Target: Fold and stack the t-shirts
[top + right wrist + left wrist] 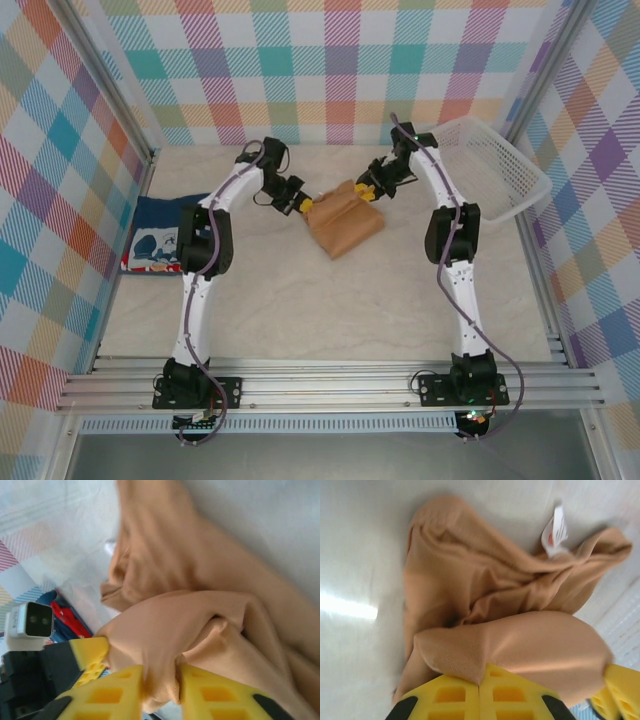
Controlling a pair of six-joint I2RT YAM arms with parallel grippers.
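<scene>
**Top view.** The tan shirt (345, 228) lies bunched mid-table (300, 310). The left gripper (300, 205) is at its left far corner and the right gripper (366, 189) at its right far corner. The navy shirt (150, 240) sits well apart at the left edge, and the basket (490, 160) stands at the far right.

**Left wrist.** The left gripper (480, 682) has its jaws together, pinching a thin fold of the tan shirt (470, 580). The cloth beyond is rumpled, with the label (554, 530) turned up.

**Right wrist.** The right gripper (161, 680) has its jaws slightly apart, and a thicker fold of the tan shirt (225, 620) fills the gap. The fold appears clamped, though how firmly cannot be told.

**Risks.**
- The right hold looks the weaker, so a lift or pull could slip that corner free and collapse the spread.
- Both grippers hold bunched cloth rather than a clean edge, so any fold may set crooked or trap wrinkles.
- The grippers are close together, so the fingers may collide.
</scene>
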